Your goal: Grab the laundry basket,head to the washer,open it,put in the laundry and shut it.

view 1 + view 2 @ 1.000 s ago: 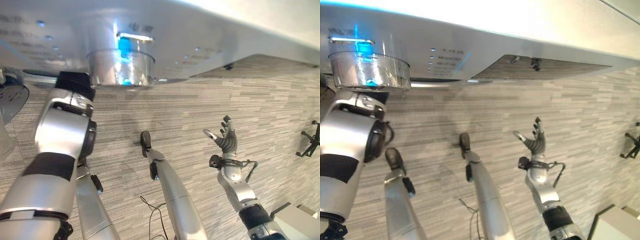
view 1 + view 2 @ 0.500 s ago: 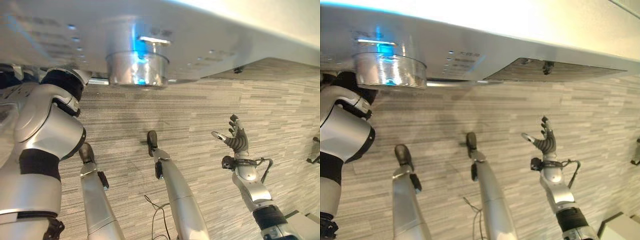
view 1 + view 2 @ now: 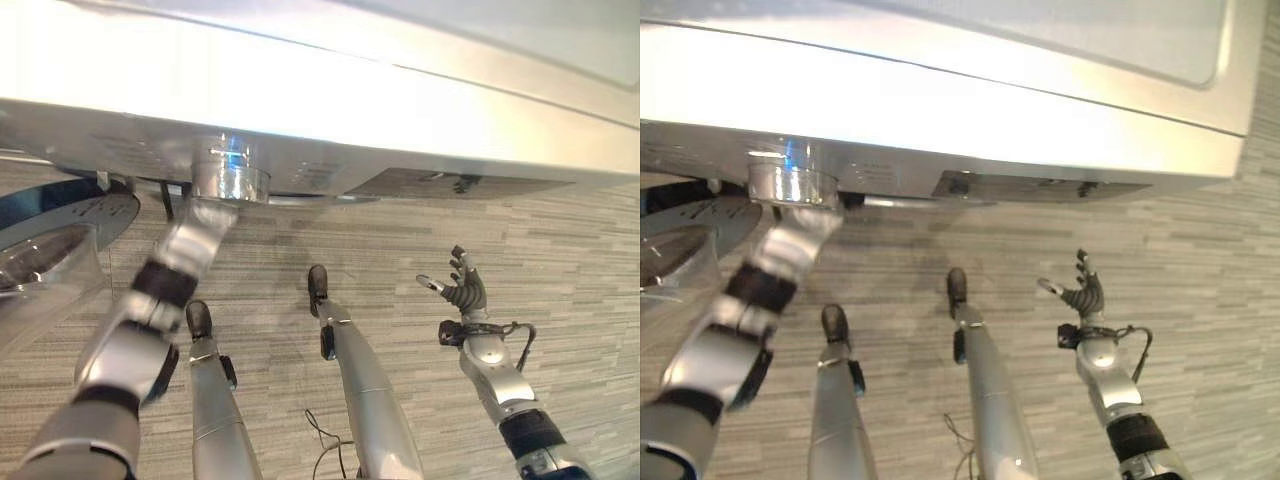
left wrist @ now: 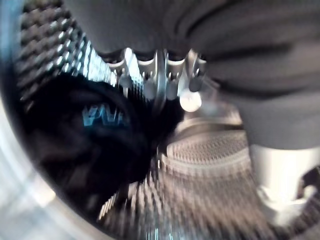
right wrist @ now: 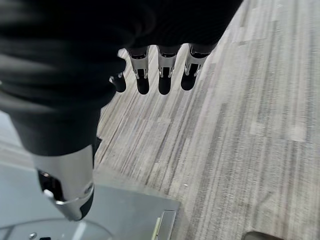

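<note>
Washer (image 3: pixel 330 110) spans the top of both eye views, silver front panel bright under the light, control knob (image 3: pixel 231 180) lit blue on its underside edge. Washer door (image 3: pixel 60 235) swung open at the far left, round glass porthole tilted outward. Left arm reaches up and in under the knob toward the drum opening; the hand itself is hidden past the panel in the eye views. Left wrist view looks into the drum (image 4: pixel 210 150): perforated metal wall all round, and a dark laundry item (image 4: pixel 90 135) with blue lettering lying against the drum wall, just beside the fingertips. Left hand (image 4: pixel 160 75) shows as a row of silver dark-tipped fingers pointing into the drum, looking fairly straight and not wrapped round the cloth, though motion blur makes contact hard to judge; probably just clear of it or barely touching. Right hand (image 3: pixel 462 290) held up in the air on the right side, well apart from the washer, palm facing the floor side, fingers spread and relaxed, thumb out, nothing in it. Right wrist view confirms: fingers (image 5: pixel 165 70) straight in a row over grey striped floor (image 5: pixel 240 110), a pale grey flat panel (image 5: pixel 120 215) at the near corner below
</note>
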Controlling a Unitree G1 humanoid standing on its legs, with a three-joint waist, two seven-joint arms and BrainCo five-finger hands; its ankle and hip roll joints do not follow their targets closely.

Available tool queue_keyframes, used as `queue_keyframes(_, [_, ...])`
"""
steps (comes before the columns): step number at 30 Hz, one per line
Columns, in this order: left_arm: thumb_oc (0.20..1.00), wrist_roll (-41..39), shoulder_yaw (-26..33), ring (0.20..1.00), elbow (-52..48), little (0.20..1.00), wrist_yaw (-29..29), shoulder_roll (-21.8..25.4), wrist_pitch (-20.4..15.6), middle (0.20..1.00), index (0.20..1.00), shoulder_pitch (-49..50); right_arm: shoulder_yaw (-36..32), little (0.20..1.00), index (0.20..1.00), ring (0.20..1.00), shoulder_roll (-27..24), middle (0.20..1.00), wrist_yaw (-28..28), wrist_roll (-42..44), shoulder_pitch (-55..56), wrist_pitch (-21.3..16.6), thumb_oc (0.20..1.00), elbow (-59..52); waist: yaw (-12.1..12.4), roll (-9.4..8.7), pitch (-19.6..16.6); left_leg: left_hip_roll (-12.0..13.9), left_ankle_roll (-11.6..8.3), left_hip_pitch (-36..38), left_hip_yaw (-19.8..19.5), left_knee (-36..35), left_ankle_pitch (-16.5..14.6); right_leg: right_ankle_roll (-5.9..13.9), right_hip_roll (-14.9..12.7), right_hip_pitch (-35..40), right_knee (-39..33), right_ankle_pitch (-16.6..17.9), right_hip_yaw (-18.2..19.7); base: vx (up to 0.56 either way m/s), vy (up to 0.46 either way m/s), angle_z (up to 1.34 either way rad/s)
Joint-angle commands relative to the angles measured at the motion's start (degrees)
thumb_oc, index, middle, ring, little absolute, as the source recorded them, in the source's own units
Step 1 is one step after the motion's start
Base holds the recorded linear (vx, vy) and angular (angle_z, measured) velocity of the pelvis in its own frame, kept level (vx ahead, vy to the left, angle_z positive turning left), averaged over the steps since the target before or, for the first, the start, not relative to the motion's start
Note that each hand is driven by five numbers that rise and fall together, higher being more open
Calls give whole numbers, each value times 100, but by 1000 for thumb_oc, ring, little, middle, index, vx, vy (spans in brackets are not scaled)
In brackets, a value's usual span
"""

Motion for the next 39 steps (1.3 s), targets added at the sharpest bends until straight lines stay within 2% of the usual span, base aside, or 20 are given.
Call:
queue_keyframes(1, [1000, 55, -164, 1000, -511, 1000, -389, -251, -392, 1000, 1000, -451, -387, 1000, 1000, 1000, -221, 1000, 27, -290, 317, 65, 1000, -158, 14, 100, 100, -5, 510, 173, 76, 242, -613, 247, -241, 630, -9, -575, -164, 44, 69, 15])
queue_keyframes(3, [1000, -262, -288, 1000, -1126, 1000, -1132, -146, -443, 1000, 1000, 620, -504, 1000, 1000, 1000, -110, 1000, 156, -521, 470, 311, 1000, 163, 149, 196, 149, -107, 523, 831, 115, 60, -657, 266, -390, 1121, 212, -745, -189, 90, 127, 10])
queue_keyframes(5, [1000, -565, -379, 1000, -1332, 1000, -1641, -84, -412, 1000, 1000, 1216, -501, 1000, 1000, 1000, 16, 1000, 339, -550, 546, 413, 1000, 439, 208, 226, 212, -132, 532, 1242, 146, -17, -669, 274, -473, 1488, 295, -819, -238, 86, 105, 4])
queue_keyframes(8, [1000, -595, -293, 1000, -1582, 1000, -2040, 236, -316, 1000, 1000, 2065, -570, 1000, 1000, 1000, 73, 1000, 623, -623, 745, 485, 1000, 859, 286, 269, 268, -140, 566, 1940, 188, -194, -669, 291, -540, 2131, 285, -887, -298, 85, 67, 5])
queue_keyframes(9, [1000, -547, -194, 1000, -1658, 1000, -2170, 361, -262, 1000, 1000, 2369, -595, 1000, 1000, 1000, 81, 1000, 716, -630, 835, 497, 1000, 973, 291, 258, 289, -165, 596, 2180, 256, -351, -492, 259, -564, 2344, 199, -758, -334, 63, 64, 0])
queue_keyframes(15, [1000, -188, 536, 1000, -1571, 1000, -2249, 573, -224, 1000, 1000, 3644, -1398, 1000, 1000, 1000, 102, 1000, 867, -272, 1245, 493, 1000, 1687, 313, 473, -48, -177, 620, 3615, 436, -1381, -244, 409, -579, 3352, -39, -694, -334, 148, 77, -6])
queue_keyframes(16, [1000, -187, 540, 1000, -1578, 1000, -2251, 573, -221, 1000, 1000, 3650, -1397, 1000, 1000, 1000, 101, 1000, 868, -272, 1248, 494, 1000, 1683, 310, 474, -55, -179, 622, 3618, 438, -1418, -204, 406, -578, 3353, -71, -663, -337, 175, 89, -9])
queue_keyframes(17, [1000, -97, 802, 1000, -1579, 1000, -2241, 572, -216, 1000, 1000, 4002, -1835, 1000, 1000, 1000, 32, 1000, 741, -212, 1360, 455, 1000, 1656, 292, 566, -227, -200, 631, 3976, 479, -1746, -119, 496, -594, 3616, -170, -580, -347, 156, 76, -8])
queue_keyframes(20, [1000, -199, 1037, 1000, -1555, 1000, -2269, 514, -213, 1000, 1000, 4321, -2230, 1000, 1000, 1000, -80, 1000, 561, -154, 1415, 424, 1000, 1422, 281, 651, -406, -203, 641, 4290, 515, -2095, 35, 558, -604, 3825, -314, -427, -354, 139, 58, -4])
queue_keyframes(21, [1000, -341, 1253, 1000, -1559, 1000, -2267, 450, -197, 1000, 1000, 4591, -2863, 1000, 1000, 1000, -200, 1000, 218, -36, 1512, 328, 1000, 981, 272, 718, -596, -212, 629, 4589, 517, -2404, 91, 606, -613, 4075, -467, -397, -393, 218, 62, 0])
queue_keyframes(23, [1000, -349, 1286, 1000, -1554, 1000, -2276, 429, -196, 1000, 1000, 4672, -3106, 1000, 1000, 1000, -246, 1000, 39, -108, 1581, 321, 1000, 693, 277, 764, -695, -215, 621, 4689, 519, -2549, 163, 618, -612, 4170, -575, -334, -429, 157, 42, -4])
queue_keyframes(24, [1000, -357, 1371, 1000, -1533, 1000, -2254, 361, -206, 1000, 1000, 4802, -3636, 1000, 1000, 1000, -416, 1000, -412, -331, 1670, 254, 1000, 236, 306, 831, -853, -241, 611, 4930, 466, -2762, 192, 633, -626, 4382, -668, -383, -491, 159, 41, 1])
queue_keyframes(27, [1000, -334, 1382, 1000, -1467, 1000, -2184, 264, -219, 1000, 1000, 4843, -4172, 1000, 1000, 1000, -775, 1000, -1227, -1008, 1411, 179, 1000, -455, 396, 864, -1043, -263, 607, 5164, 408, -2967, 204, 677, -642, 4629, -762, -414, -560, 140, 34, 11])
queue_keyframes(31, [1000, -180, 1311, 1000, -1356, 1000, -2054, 203, -241, 1000, 1000, 4755, -4666, 1000, 1000, 1000, -1419, 1000, -1917, -1946, 837, 217, 1000, -1432, 566, 830, -1206, -290, 606, 5213, 289, -3028, 208, 720, -660, 4810, -819, -484, -697, 39, 16, 11])
queue_keyframes(33, [1000, -103, 1222, 1000, -1316, 1000, -2024, 193, -262, 1000, 1000, 4706, -4781, 1000, 1000, 1000, -1798, 1000, -2000, -2218, 467, 142, 1000, -2028, 692, 782, -1290, -322, 590, 5149, 173, -3028, 228, 732, -695, 4891, -854, -493, -810, 13, 11, 12])
queue_keyframes(34, [1000, -99, 1220, 1000, -1314, 1000, -2021, 181, -262, 1000, 1000, 4692, -4791, 1000, 1000, 1000, -1801, 1000, -1994, -2227, 461, 157, 1000, -2044, 681, 790, -1281, -330, 593, 5125, 158, -3028, 265, 726, -701, 4883, -870, -459, -825, 9, -8, 22])
queue_keyframes(35, [1000, -34, 1163, 1000, -1301, 1000, -2042, 193, -286, 1000, 1000, 4655, -4813, 1000, 1000, 1000, -2174, 1000, -1965, -2378, 234, 112, 1000, -2355, 780, 718, -1347, -350, 573, 5060, 63, -3028, 283, 719, -725, 4939, -931, -451, -931, -15, -7, 19])
queue_keyframes(36, [1000, -31, 1163, 1000, -1300, 1000, -2041, 180, -286, 1000, 1000, 4647, -4815, 1000, 1000, 1000, -2188, 1000, -1958, -2383, 223, 118, 1000, -2354, 770, 729, -1349, -354, 573, 5048, 51, -3028, 288, 720, -729, 4942, -944, -447, -945, 8, -22, 42])
queue_keyframes(37, [1000, -2, 1098, 1000, -1341, 1000, -2101, 222, -306, 1000, 1000, 4653, -4606, 1000, 1000, 1000, -2715, 1000, -1751, -2427, -188, 37, 1000, -2659, 899, 635, -1393, -372, 563, 5009, -61, -3028, 288, 710, -756, 4994, -969, -459, -1060, 21, -15, 38])
queue_keyframes(39, [1000, 6, 990, 1000, -1398, 1000, -2181, 295, -338, 1000, 1000, 4666, -4189, 1000, 1000, 1000, -3400, 1000, -1483, -2471, -756, 9, 1000, -2732, 1075, 498, -1433, -372, 546, 4981, -135, -3028, 274, 702, -774, 5060, -990, -508, -1179, 0, -20, 30])
